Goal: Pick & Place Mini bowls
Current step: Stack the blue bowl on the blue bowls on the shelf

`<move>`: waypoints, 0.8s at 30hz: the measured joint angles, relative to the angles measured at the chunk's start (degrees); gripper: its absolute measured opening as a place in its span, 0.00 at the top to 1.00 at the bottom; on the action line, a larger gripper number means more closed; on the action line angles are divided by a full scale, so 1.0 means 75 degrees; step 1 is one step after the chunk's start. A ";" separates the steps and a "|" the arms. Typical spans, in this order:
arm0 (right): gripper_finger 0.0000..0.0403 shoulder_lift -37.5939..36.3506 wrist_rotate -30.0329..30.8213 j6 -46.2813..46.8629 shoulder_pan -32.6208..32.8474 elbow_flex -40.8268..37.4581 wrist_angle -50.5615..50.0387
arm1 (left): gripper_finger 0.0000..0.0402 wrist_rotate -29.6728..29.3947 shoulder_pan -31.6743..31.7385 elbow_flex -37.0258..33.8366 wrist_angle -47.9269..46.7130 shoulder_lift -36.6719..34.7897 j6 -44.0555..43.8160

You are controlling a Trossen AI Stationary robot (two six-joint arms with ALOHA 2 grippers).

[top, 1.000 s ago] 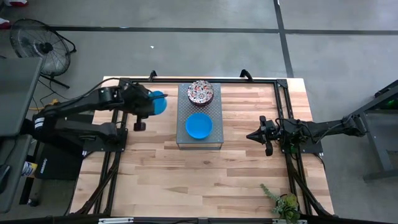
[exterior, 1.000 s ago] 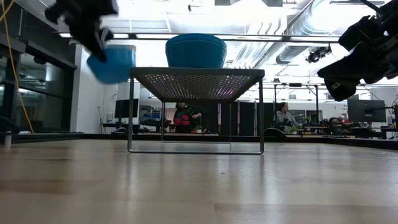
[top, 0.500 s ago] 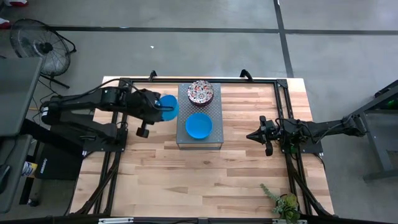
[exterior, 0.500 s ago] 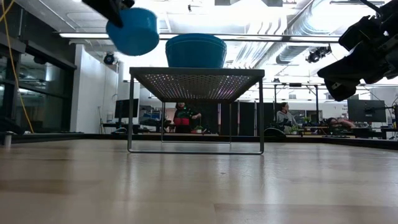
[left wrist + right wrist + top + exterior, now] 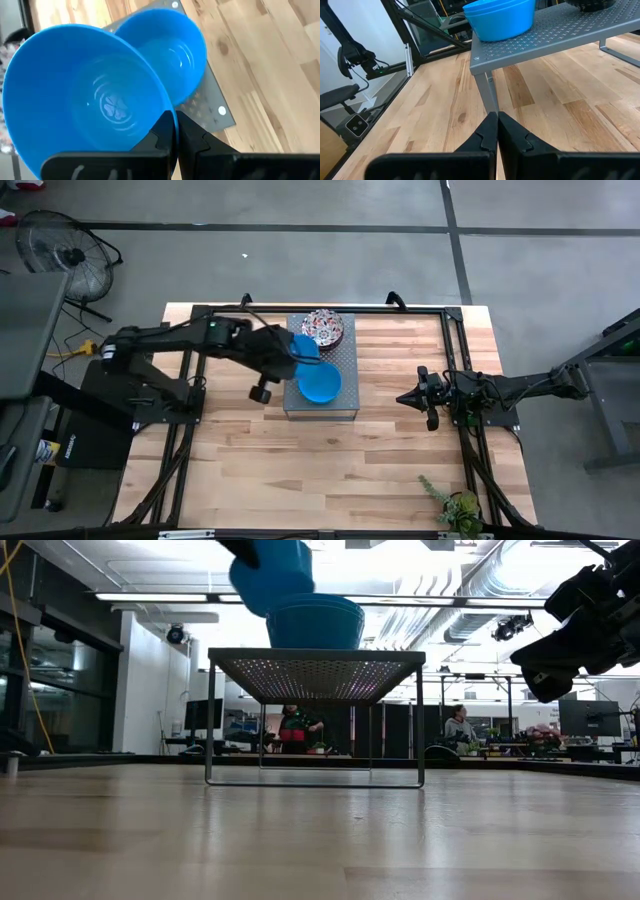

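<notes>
My left gripper is shut on a plain blue mini bowl, carried in the air over the left part of the grey perforated stand. In the low view this bowl hangs tilted just above and left of the blue bowl stack. That stack rests on the stand's near half. The floral bowls sit on its far end. My right gripper is shut and waits in the air right of the stand. My left gripper pinches the blue bowl's rim, one finger inside the bowl and the other outside its wall. It comes slanting from the table's left. The bowl is lifted clear and tilted, with its opening turned toward the wrist camera.
The stand stands on thin legs in the middle far part of the wooden table. Black frame rails run along the table's sides. A small plant is at the near right corner.
My left gripper has travelled toward the table's right and upward, carrying the blue bowl from beside the stand's left edge to over the stand, close to the blue bowl stack. The right arm has kept still.
</notes>
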 joint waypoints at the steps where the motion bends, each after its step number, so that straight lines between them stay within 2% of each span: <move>1: 1.00 0.0000 0.0000 -0.0001 -0.0001 -0.0002 -0.0002 | 1.00 0.0000 -0.0001 0.0160 -0.0041 0.0163 0.0011; 12: 1.00 0.0000 0.0000 0.0000 0.0002 0.0001 -0.0002 | 1.00 -0.0015 -0.0589 0.1542 -0.0596 0.1394 0.0016; 24: 1.00 -0.0003 0.0000 0.0000 0.0001 -0.0002 0.0001 | 1.00 -0.0730 -0.0784 0.1627 -0.0880 0.2143 0.0756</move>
